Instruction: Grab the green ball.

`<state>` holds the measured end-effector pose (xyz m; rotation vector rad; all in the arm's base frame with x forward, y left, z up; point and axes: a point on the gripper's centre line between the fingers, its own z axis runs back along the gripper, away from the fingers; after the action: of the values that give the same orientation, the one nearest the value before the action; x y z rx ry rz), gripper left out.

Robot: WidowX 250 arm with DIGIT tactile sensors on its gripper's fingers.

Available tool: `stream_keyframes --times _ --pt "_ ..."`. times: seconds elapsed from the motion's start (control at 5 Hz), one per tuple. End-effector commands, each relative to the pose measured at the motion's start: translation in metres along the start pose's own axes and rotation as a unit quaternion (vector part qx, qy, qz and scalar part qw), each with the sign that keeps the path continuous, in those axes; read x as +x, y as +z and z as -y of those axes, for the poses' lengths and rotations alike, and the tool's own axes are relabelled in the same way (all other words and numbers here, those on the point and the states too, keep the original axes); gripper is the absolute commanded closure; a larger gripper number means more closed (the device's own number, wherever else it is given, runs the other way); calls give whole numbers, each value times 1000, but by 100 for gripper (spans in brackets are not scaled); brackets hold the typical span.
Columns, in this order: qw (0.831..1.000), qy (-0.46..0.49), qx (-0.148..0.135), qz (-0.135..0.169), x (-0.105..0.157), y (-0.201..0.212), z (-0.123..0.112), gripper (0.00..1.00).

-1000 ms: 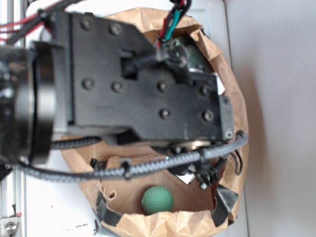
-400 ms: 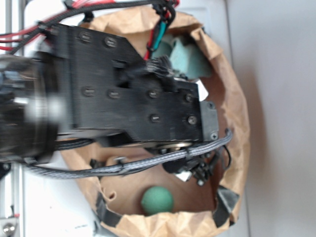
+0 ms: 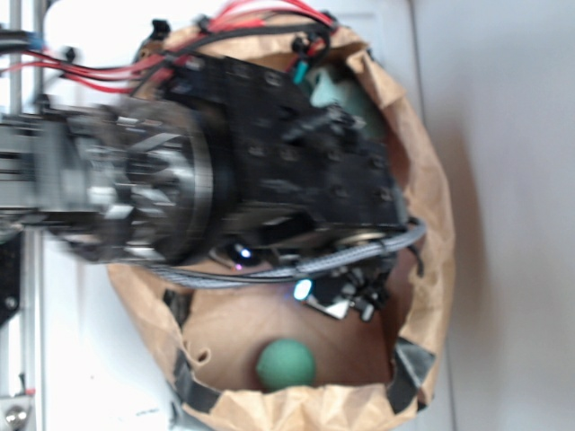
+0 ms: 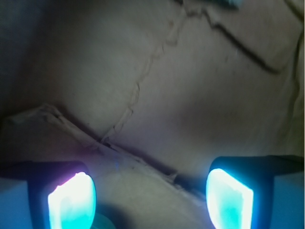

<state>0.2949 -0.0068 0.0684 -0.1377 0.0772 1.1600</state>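
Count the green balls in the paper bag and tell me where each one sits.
1. The green ball lies on the paper bag's floor near its lower edge in the exterior view. The arm covers much of the bag, so another could be hidden.

Black bolted arm (image 3: 269,171), red wires (image 3: 99,72), braided grey cable (image 3: 296,268)

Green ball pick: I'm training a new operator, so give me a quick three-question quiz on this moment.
1. True or false: the green ball lies inside the brown paper bag.
2. In the wrist view, the gripper is: A) shut on the ball; B) open, only bag paper between its fingertips; C) shut on a spoon.
3. Fill in: in the exterior picture, the ball shows ___ the arm.

Key: 1 true; 2 B; 3 below.
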Motion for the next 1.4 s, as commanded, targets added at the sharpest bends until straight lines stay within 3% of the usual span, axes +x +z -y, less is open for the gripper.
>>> stream_keyframes --times 0.0,0.2,0.4,0.6,0.8,1.2 --pt "998 43 21 -43 -17 14 -6 0" --pt "997 45 15 -64 -30 17 -7 0" --pt "995 1 -39 -87 -36 14 -6 0" --pt "990 -64 -93 -90 -35 5 -8 0" --pt "985 -108 -105 -78 -29 -7 -9 0" --pt "981 -113 -121 -104 -19 9 2 0"
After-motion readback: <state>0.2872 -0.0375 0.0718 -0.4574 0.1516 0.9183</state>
